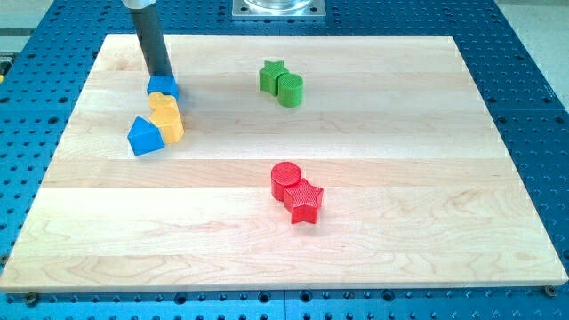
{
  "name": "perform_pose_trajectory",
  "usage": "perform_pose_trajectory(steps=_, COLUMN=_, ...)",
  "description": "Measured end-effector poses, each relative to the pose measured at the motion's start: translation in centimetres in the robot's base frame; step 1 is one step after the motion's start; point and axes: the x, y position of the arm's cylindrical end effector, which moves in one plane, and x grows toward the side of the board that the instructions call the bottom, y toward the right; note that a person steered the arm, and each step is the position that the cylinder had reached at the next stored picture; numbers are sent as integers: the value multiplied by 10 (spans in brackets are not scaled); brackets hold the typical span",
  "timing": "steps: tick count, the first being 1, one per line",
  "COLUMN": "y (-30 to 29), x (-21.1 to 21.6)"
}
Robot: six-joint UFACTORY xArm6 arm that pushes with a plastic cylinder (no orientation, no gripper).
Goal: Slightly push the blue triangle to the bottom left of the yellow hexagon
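Observation:
The blue triangle [144, 136] lies at the view's left on the wooden board. It touches the lower left side of two yellow blocks pressed together: an upper one [164, 105] and a lower one [172, 125]. I cannot tell which of them is the hexagon. A small blue block [164, 87] sits just above the upper yellow block. My tip [161, 77] stands at the top edge of that small blue block, touching or almost touching it. The tip is well above the blue triangle.
A green star [271, 76] and a green cylinder [290, 90] touch at the top centre. A red cylinder [285, 178] and a red star [304, 203] touch below the centre. The board's left edge [62, 151] is close to the blue triangle.

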Motion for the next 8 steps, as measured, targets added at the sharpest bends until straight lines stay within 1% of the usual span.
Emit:
perform_pose_trajectory(steps=1, y=-3, x=5)
perform_pose_trajectory(steps=2, y=-3, x=-9)
perform_pose_trajectory(steps=3, y=-38, x=14)
perform_pose_trajectory(steps=4, y=-60, x=107)
perform_pose_trajectory(steps=5, y=-32, x=128)
perform_pose_trajectory(steps=6, y=-24, x=144)
perform_pose_trajectory(steps=7, y=1, x=179)
perform_pose_trajectory(steps=8, y=50, x=188)
